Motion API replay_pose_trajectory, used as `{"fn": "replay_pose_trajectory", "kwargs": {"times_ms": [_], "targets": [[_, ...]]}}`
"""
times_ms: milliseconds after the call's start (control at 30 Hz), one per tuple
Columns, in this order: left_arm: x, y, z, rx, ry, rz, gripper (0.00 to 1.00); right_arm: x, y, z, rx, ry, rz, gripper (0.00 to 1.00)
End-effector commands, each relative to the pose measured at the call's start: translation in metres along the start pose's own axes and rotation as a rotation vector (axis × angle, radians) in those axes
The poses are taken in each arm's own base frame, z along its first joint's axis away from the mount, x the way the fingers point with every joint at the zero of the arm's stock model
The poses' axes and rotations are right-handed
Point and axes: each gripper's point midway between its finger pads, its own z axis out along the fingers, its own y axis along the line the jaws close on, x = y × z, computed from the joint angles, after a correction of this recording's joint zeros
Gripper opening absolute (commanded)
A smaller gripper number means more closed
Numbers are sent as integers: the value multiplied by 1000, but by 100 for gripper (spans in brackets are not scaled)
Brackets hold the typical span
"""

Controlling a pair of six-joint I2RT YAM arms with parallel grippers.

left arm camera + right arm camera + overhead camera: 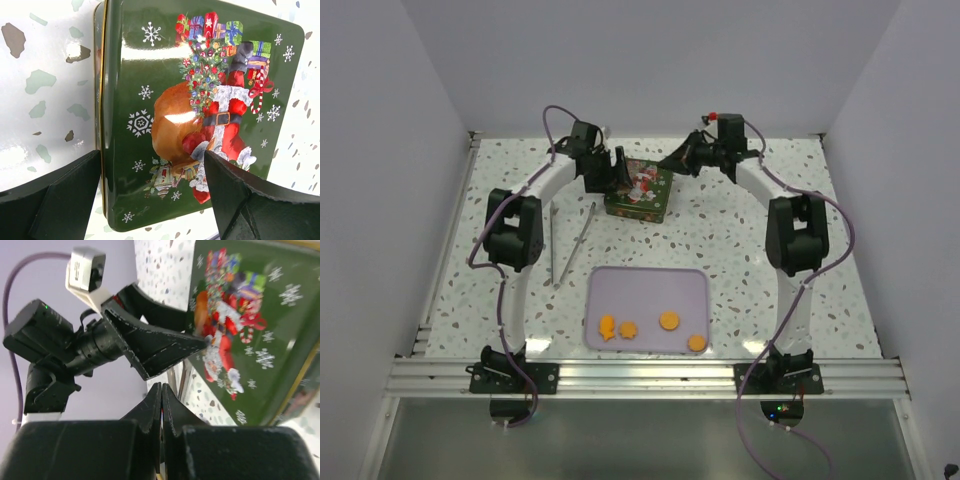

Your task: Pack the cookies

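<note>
Several orange cookies lie on the near part of a lavender tray (650, 280): a fish shape (606, 326), a star shape (628, 328) and two rounds (669, 320) (696, 342). No black or pink cookie shows. A green Christmas tin (640, 192) with a Santa lid stands behind the tray. My left gripper (616, 170) is open, its fingers astride the tin's (150, 90) corner in the left wrist view (152, 195). My right gripper (674, 160) hovers at the tin's far right, shut (161, 387), and I see nothing held in it. The tin (260, 330) lies beyond it.
Two thin metal rods (585, 225) (553, 250) lie on the speckled table left of the tray. White walls close in the back and both sides. The left gripper's finger (150, 347) crosses the right wrist view close to the right fingertips.
</note>
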Motion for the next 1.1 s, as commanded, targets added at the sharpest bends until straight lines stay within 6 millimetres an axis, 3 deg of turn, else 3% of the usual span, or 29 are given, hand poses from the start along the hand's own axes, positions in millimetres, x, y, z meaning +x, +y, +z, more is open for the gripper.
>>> {"fn": "replay_pose_trajectory", "kwargs": {"times_ms": [0, 233, 400, 700, 900, 1000, 1067], "targets": [[-17, -15, -13, 13, -48, 43, 87, 21, 3, 17, -70, 84, 35, 0], [-15, -15, -13, 9, -44, 48, 87, 49, -61, 21, 100, 145, 106, 0], [-14, -15, -13, 7, -46, 47, 87, 57, -83, 20, 160, 158, 131, 0], [-17, -17, -14, 10, -53, 51, 87, 58, -86, 20, 190, 161, 143, 0], [-19, -17, -13, 11, -52, 52, 87, 51, -66, 17, 142, 149, 117, 0], [-19, -17, -13, 10, -54, 54, 87, 42, -49, 15, 110, 127, 95, 11], [-21, -16, -14, 7, -56, 56, 88, 34, -31, 14, 77, 110, 67, 24]]}}
